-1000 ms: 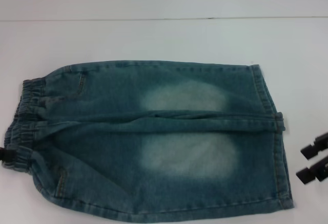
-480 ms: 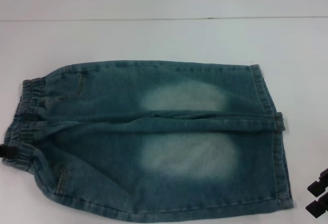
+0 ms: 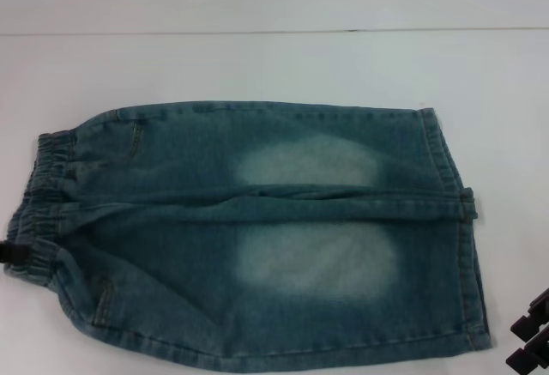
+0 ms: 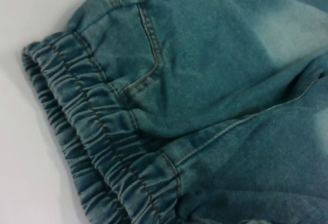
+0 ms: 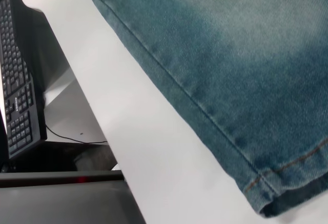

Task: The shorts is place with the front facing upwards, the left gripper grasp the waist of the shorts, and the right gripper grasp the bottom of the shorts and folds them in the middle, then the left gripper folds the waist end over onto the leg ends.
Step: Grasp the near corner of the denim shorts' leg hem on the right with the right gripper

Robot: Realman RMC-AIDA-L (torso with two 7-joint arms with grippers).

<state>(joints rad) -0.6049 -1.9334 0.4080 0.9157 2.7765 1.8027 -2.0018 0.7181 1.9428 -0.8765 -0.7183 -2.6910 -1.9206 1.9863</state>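
Note:
Blue denim shorts (image 3: 257, 229) lie flat on the white table (image 3: 274, 66), elastic waist (image 3: 39, 212) to the left and leg hems (image 3: 467, 246) to the right. My left gripper (image 3: 10, 255) shows only as a small black piece at the near end of the waist, touching the fabric edge. The left wrist view looks closely at the gathered waistband (image 4: 92, 147) and a pocket seam. My right gripper (image 3: 532, 342) hangs open off the near right corner of the leg hem, apart from the cloth. The right wrist view shows the near leg's hem corner (image 5: 266, 183).
The table's near edge (image 5: 110, 147) runs close beside the hem in the right wrist view. Beyond it, lower down, sits a black keyboard (image 5: 18, 80) with a cable. White table surface stretches behind and to the right of the shorts.
My right gripper has drawn back from beside the middle of the leg hems toward the near right corner. The shorts and the left gripper have barely moved.

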